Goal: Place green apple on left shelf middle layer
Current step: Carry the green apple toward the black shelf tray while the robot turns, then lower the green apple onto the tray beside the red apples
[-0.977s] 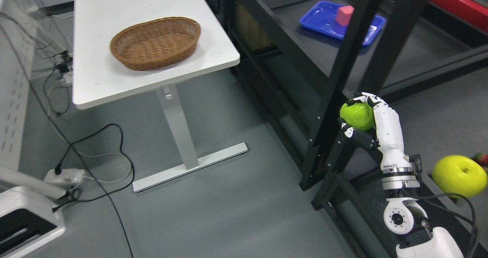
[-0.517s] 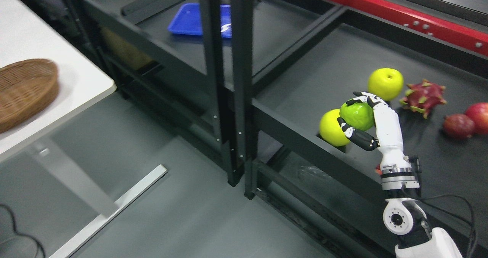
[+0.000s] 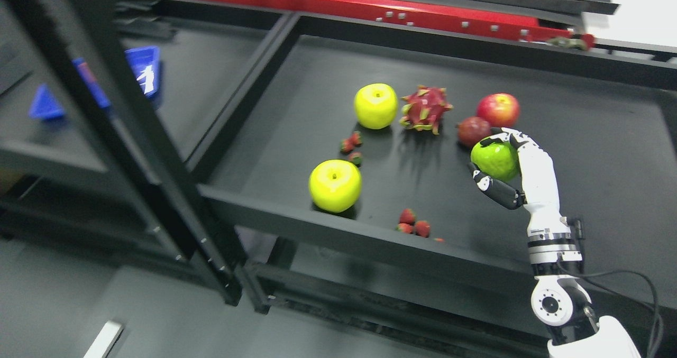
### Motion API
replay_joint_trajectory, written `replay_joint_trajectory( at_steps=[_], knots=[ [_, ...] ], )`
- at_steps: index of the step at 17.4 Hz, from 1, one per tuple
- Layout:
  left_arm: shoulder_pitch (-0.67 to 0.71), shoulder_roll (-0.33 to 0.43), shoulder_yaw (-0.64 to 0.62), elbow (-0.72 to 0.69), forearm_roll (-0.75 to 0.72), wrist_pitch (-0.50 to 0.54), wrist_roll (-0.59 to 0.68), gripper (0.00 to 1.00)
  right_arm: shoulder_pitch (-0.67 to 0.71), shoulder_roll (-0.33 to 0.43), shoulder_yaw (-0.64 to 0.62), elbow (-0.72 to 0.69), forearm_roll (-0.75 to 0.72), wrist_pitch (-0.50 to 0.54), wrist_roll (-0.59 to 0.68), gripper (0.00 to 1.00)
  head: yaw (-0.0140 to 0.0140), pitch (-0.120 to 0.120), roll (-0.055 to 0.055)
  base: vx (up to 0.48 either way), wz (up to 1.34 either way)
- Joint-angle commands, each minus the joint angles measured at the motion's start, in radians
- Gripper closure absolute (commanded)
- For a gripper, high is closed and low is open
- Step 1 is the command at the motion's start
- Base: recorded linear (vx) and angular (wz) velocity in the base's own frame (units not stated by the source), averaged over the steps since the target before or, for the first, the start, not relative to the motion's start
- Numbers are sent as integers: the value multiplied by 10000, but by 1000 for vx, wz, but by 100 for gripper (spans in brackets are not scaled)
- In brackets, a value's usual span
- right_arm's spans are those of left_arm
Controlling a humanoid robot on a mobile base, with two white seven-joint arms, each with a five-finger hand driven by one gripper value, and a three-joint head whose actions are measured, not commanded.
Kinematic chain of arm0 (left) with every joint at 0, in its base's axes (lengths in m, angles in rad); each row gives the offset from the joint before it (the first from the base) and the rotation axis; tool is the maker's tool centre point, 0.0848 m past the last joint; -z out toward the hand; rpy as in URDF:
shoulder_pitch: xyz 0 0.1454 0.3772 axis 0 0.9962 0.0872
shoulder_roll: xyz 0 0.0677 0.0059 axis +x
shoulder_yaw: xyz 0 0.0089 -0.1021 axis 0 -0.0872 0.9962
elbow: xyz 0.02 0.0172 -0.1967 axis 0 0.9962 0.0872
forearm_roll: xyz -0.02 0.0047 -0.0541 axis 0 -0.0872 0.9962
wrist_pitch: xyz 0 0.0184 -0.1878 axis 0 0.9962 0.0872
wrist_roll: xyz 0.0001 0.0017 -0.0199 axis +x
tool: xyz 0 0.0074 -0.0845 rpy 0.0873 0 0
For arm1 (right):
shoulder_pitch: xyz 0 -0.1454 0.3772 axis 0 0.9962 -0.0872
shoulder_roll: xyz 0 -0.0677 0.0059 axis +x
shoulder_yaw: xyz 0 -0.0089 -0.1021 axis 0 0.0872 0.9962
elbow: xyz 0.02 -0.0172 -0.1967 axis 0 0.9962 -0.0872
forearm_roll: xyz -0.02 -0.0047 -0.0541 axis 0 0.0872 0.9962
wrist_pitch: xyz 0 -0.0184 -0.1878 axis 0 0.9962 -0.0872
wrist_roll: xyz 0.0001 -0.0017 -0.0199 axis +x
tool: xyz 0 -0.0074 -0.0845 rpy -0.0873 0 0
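green apple [image 3: 494, 159] gripped by the right hand [image 3: 515, 170], raised over a black shelf [image 3: 582, 152] bearing yellow apples, dragon fruit [image 3: 426, 109], strawberries.

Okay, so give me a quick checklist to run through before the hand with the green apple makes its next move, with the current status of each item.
1. Grasp: right hand fingers wrap the green apple, thumb below. Ok.
2. Apple off the surface: held up above the black shelf. Ok.
3. Over the target shelf: whether this shelf is the left one's middle layer. Cannot tell.
4. Nearby clutter: dark red fruit and red apple appear just behind the hand. Not ok for setting down there.
5. Free set-down spot: bare shelf surface to the hand's right. Ok.
6. Left hand: out of view. Cannot tell.
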Motion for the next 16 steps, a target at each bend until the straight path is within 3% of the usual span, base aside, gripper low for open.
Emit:
replay_joint_trajectory(
  at_steps=[1, 5, 11, 16],
  knots=[
    [2, 175, 0, 11, 0, 6, 4, 0, 76, -7, 37, -5, 0, -4, 209, 99, 0, 0, 0, 180, -649],
    [2, 175, 0, -4, 0, 6, 4, 0, 16, -252, 1169, 10, 16, -355, 1911, 98, 0, -1, 0, 171, -575],
    [2, 175, 0, -4, 0, 6, 4, 0, -965, -146, 3823, 72, 229, -495, 2739, 98, 0, -2, 0, 197, -414],
    [2, 175, 0, 11, 0, 6, 4, 0, -1534, 100, 5281, 133, 461, -878, 3447, 97, 0, -2, 0, 204, -214]
  ],
)
